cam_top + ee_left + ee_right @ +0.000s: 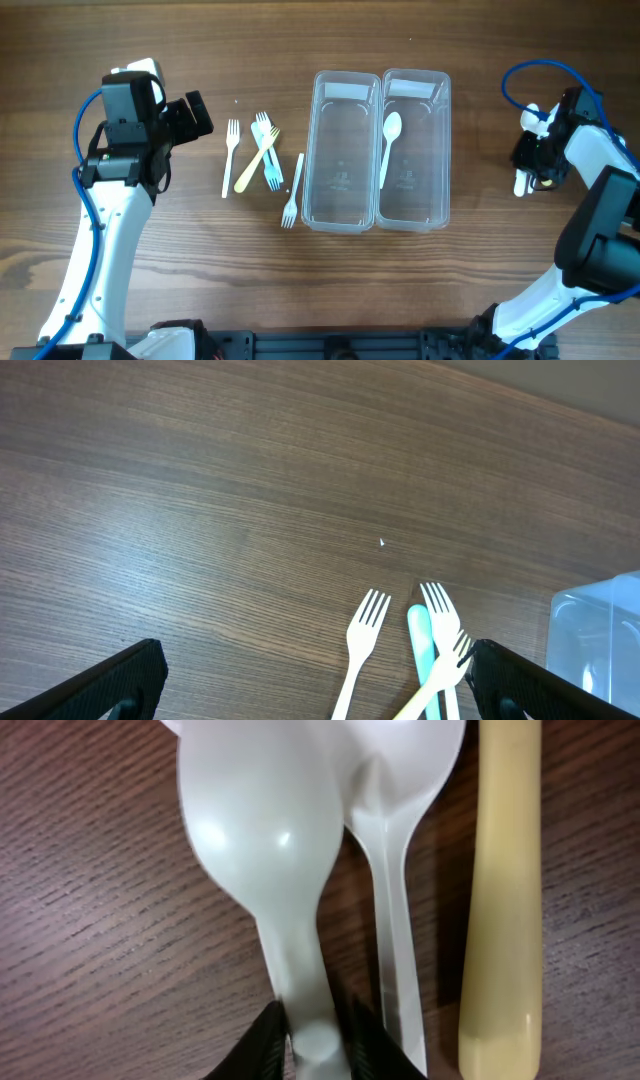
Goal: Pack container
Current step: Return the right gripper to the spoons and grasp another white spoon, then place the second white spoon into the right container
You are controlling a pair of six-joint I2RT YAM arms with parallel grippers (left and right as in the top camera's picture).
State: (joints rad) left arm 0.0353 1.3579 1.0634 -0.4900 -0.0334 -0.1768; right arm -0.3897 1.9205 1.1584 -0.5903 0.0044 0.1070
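Looking from overhead: the container point(342, 150) sits mid-table point(470, 290), long sides running top to bottom, with bare wood on all sides. Its left trough is bare and one trough spoon point(389, 142) lies in the right trough. A loose fork point(293, 190) lies just beside the container's left wall. The fork cluster point(258, 155) is farther left, well apart from the container. The left gripper point(195, 115) is left of the forks. The right gripper point(524, 172) is near the right table edge, with a wide gap of wood between it and the container.

Left wrist: left gripper point(315, 670) is spread wide and holds nothing. A white fork point(362, 635), a blue fork point(420, 635) and a yellow fork point(445, 670) lie between the two fingers. The container corner point(600, 630) shows at the right frame edge, and the rest is open wood.

Right wrist: right gripper point(312, 1045) is closing on the handle of a spoon point(265, 830). A second spoon point(395, 870) is touching alongside it, and a yellow handle point(505, 890) lies just beside that.
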